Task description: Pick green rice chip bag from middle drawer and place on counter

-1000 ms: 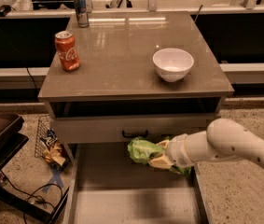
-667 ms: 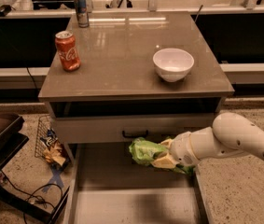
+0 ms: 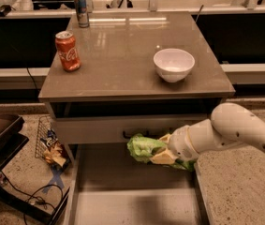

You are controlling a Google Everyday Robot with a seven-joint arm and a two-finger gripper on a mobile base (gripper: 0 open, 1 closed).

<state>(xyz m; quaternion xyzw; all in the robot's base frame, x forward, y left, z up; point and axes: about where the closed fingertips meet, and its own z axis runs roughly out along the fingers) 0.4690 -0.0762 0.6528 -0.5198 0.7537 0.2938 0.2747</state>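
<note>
The green rice chip bag is a crinkly light-green bag held in the air above the open middle drawer, just in front of the grey drawer front. My gripper reaches in from the right on the white arm and is shut on the bag's middle. The counter is the glossy grey-brown top above, at some height over the bag.
On the counter stand a red cola can at left, a white bowl at right, and a slim blue can at the back. A crumpled blue-and-yellow wrapper lies in a wire basket on the floor at left.
The gripper with the bag has risen slightly above the drawer. The arm's elbow has lifted.
</note>
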